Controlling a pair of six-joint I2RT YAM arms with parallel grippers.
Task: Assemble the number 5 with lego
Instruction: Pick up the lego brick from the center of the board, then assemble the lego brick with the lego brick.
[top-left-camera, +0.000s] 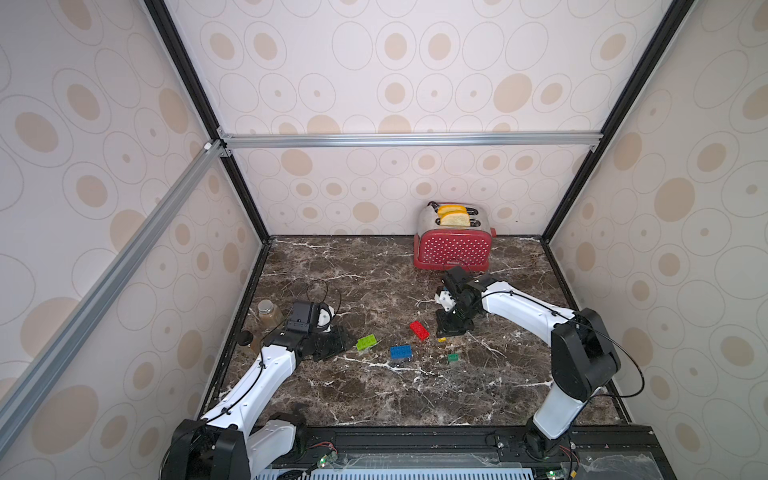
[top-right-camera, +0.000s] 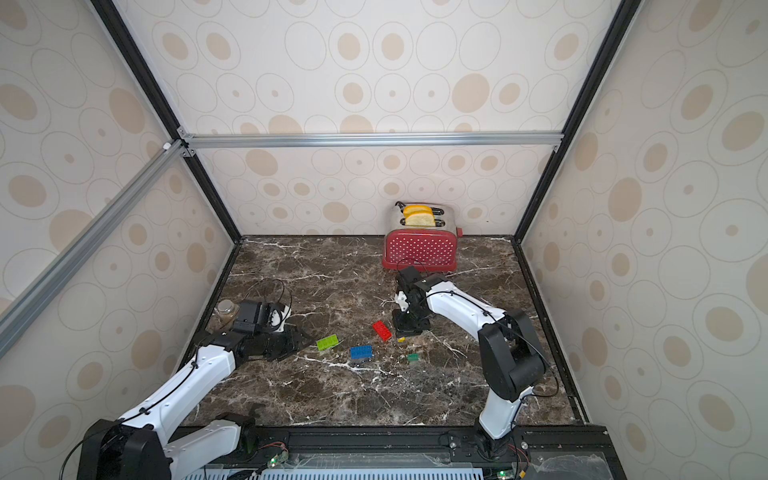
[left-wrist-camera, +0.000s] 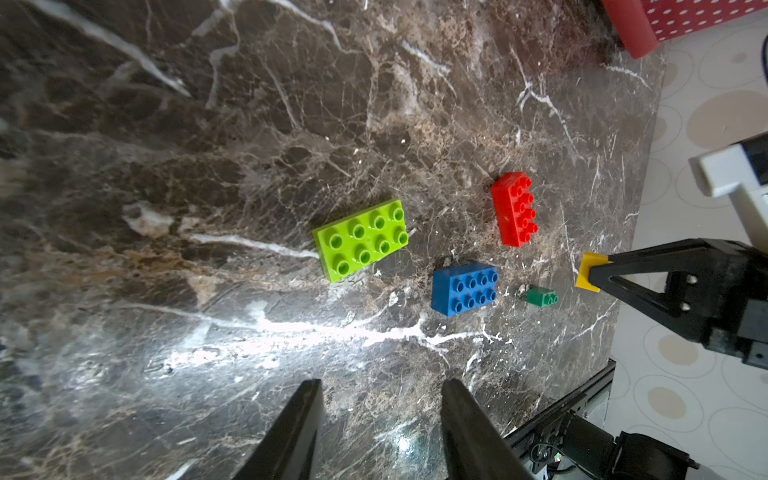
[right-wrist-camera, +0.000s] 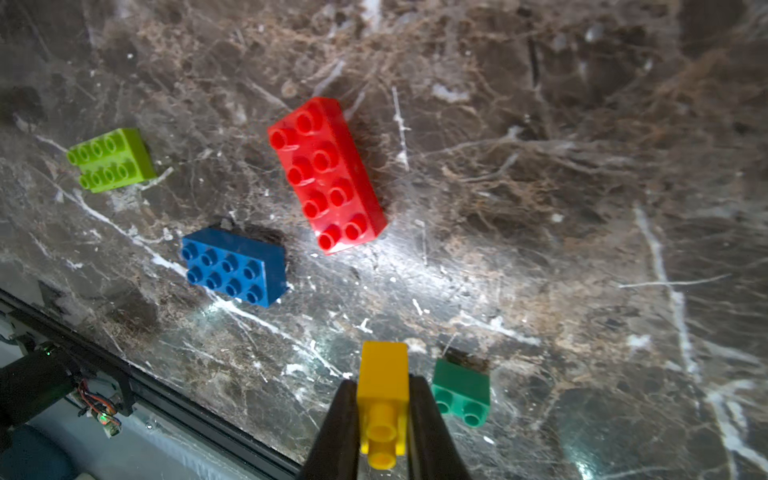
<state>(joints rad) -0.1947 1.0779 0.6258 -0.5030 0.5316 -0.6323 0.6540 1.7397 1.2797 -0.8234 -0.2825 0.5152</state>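
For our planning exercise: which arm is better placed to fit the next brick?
Right, probably: the right end effector grips the short yellow plastic brick near the long red studded brick; the left end effector stands open and empty.

bricks 5: red (top-left-camera: 419, 330), lime (top-left-camera: 366, 342), blue (top-left-camera: 401, 352), yellow (right-wrist-camera: 382, 376), green (top-left-camera: 453, 357) | toaster (top-left-camera: 453, 249) 1 | toast slices (top-left-camera: 455, 218) 2 | jar (top-left-camera: 270, 313) 1

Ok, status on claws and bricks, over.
Right claw shut on yellow brick. Left claw open, empty. Loose, unjoined: red brick, lime brick, blue brick, dark-green brick. Nothing blocking.
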